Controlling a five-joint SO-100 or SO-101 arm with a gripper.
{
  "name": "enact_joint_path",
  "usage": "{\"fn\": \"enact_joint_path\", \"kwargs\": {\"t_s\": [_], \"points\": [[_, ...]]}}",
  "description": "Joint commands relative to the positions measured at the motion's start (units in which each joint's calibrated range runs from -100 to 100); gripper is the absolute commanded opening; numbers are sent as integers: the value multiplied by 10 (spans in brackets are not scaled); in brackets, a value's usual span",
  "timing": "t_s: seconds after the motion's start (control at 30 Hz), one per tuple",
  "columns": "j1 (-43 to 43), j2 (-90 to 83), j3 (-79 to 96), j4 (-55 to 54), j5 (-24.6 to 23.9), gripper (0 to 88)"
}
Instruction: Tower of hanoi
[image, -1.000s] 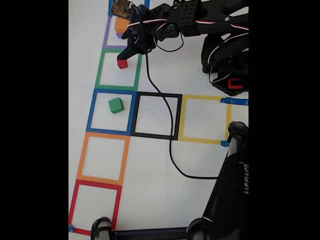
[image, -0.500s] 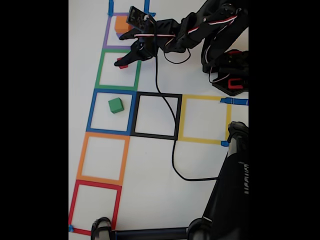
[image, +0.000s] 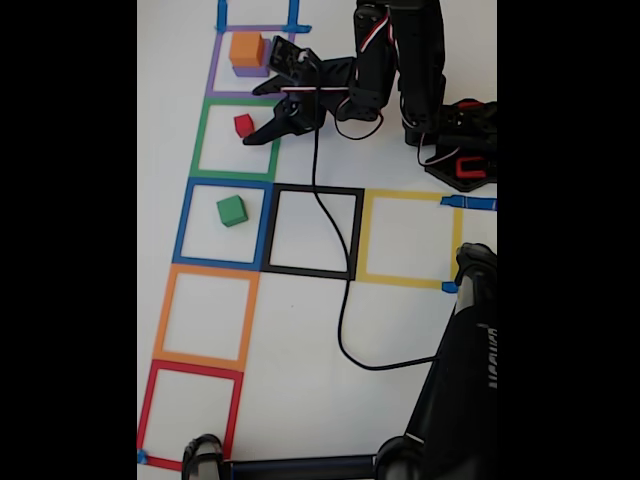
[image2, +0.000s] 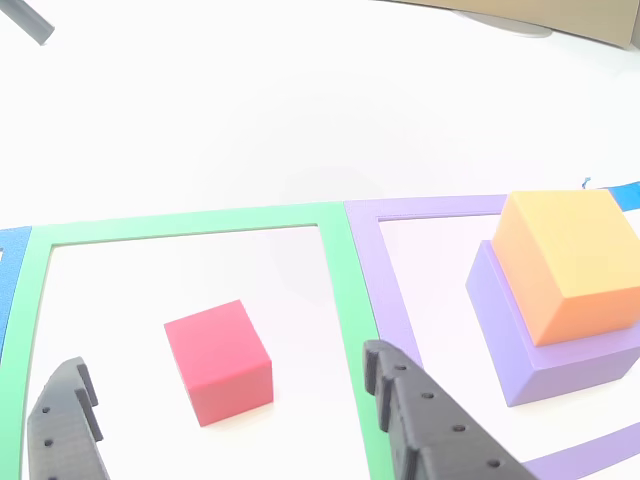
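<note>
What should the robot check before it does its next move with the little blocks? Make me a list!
1. Gripper open: ok, fingers spread either side of the red cube.
2. Red cube free: ok, it sits alone in the green square, touching nothing.
3. Orange cube stacked on purple cube: ok.
4. Green cube out of the way: ok, in the blue square.
5. Cable clear of the cubes: ok.
6. Gripper low enough to grab: cannot tell.

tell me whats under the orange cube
The orange cube sits on the bigger purple cube, inside the purple tape square. The purple cube's top under it is covered.
</note>
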Motion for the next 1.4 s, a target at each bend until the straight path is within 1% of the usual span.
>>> {"fn": "enact_joint_path", "kwargs": {"t_s": [0.0,0.27,0.83,1.37], "points": [[5,52,-45,-48,4,310],[6,120,-109,-58,4,303],[-39,124,-87,-60,4,278],[-63,136,-94,-66,4,156]]}}
